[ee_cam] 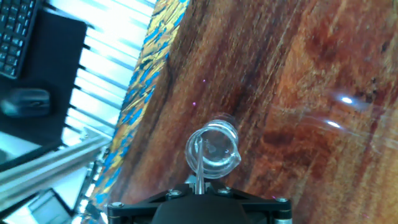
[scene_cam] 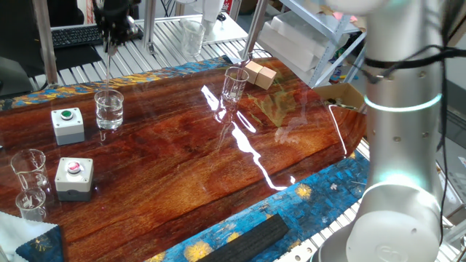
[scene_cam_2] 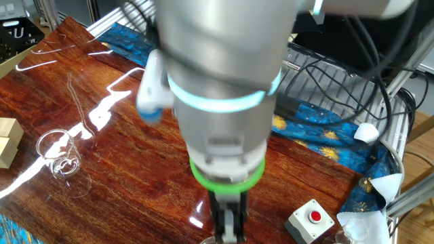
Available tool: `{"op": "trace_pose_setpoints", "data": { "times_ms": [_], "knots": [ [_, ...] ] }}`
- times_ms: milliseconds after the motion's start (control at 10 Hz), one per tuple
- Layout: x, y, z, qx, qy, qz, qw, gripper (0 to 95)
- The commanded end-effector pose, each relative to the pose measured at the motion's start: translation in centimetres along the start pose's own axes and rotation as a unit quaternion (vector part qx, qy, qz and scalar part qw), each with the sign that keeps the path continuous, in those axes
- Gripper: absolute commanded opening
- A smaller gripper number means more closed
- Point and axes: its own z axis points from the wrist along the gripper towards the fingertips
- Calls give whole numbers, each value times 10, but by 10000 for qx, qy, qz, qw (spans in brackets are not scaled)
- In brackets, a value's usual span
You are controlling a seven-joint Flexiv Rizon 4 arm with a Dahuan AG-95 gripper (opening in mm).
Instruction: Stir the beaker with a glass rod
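Holding the rod (scene_cam: pixel 108 69) upright, the claw (scene_cam: pixel 111 36) hangs at the far left of the worktop (scene_cam: pixel 218 175), straight above the beaker (scene_cam: pixel 109 109); its fingers look clenched on the rod's top end, though that grip is dark and small in the fixed view. In the hand view the rod (ee_cam: pixel 199 180) runs straight down from the claw into the beaker (ee_cam: pixel 213 151), so its long axis is near vertical, lower tip pointing into the glass. I judge the stirring is under way or about to begin. To do it well, keep the rod plumb, trace small slow circles well inside the rim, stay off wall and bottom, and hold the height fixed.
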Motion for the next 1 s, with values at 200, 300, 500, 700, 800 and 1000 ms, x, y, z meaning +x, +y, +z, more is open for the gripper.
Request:
{"op": "trace_pose_setpoints", "data": {
  "times_ms": [200, 300, 500, 700, 800, 1000],
  "knots": [
    [0, -7, -1, -103, -81, 7, 9999, 0],
    [0, -7, -1, -104, -78, 7, 9999, 0],
    [0, -8, -1, -90, -89, 7, 9999, 0],
    [0, -8, -1, -89, -91, 3, 9999, 0],
    [0, -8, -1, -87, -92, -6, 9999, 0],
    [0, -8, -1, -63, -92, -53, 9999, 0]
  ]
}}
